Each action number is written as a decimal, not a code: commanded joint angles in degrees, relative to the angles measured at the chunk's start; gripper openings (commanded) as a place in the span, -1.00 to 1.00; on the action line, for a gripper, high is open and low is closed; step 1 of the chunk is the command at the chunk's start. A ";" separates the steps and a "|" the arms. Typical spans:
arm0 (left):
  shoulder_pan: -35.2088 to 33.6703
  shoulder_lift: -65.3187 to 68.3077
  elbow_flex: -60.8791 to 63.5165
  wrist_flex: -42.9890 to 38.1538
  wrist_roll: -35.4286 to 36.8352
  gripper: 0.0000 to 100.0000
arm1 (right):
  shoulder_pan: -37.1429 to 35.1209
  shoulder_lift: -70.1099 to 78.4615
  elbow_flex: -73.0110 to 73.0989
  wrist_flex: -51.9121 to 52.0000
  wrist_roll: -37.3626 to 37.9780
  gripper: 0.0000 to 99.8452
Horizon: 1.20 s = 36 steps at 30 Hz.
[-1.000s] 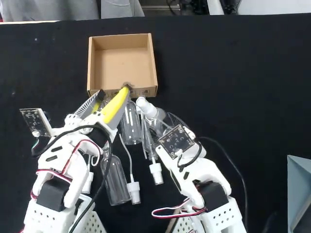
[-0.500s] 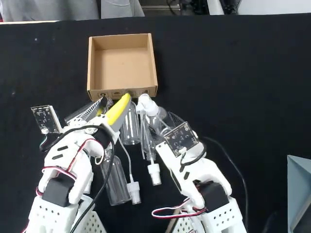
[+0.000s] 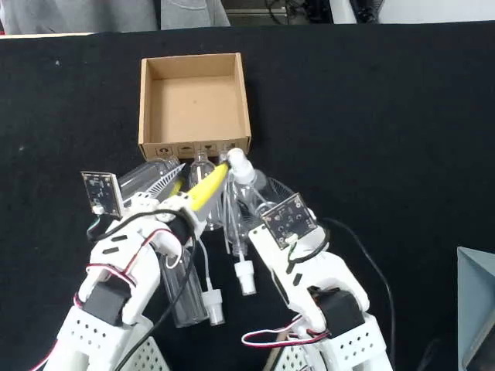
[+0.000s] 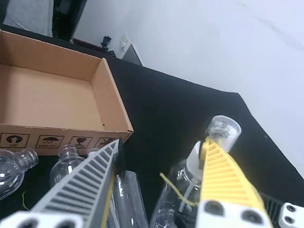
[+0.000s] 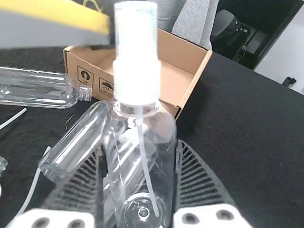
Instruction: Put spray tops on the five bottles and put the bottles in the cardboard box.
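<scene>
My right gripper [image 5: 137,159] clamped round bottle [image 5: 140,137], just off cardboard box [image 3: 193,144] at its 5 o'clock. My left gripper [image 4: 160,144] gaping, empty, yellow finger [image 4: 223,175] beside spray top [image 5: 135,61]. Best bet: close squarely on top, twist gently, hold bottle steady

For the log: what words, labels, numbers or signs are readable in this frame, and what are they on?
No readable words or numbers anywhere.
Front wall of the cardboard box: a row of small shipping pictograms, an up arrow and an umbrella among them; no legible text with them.
The bottle in the right gripper: clear, no label.
Small boards on the wrists: markings too small to read.
</scene>
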 commanded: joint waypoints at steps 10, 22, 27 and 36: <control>8.84 -0.53 -0.57 -1.05 -0.88 -0.50 | -0.79 -5.76 -4.88 -1.23 -0.44 -0.94; 2.68 -1.14 -8.22 4.92 1.41 -0.50 | -0.35 -5.76 -5.23 -1.23 0.00 -0.94; -0.13 -1.14 -11.03 7.56 4.04 -0.49 | -0.35 -5.76 -5.23 -1.41 0.00 -0.94; -7.52 -1.23 -11.30 7.38 4.13 -0.49 | -0.35 -5.76 -5.32 -1.14 0.00 -0.94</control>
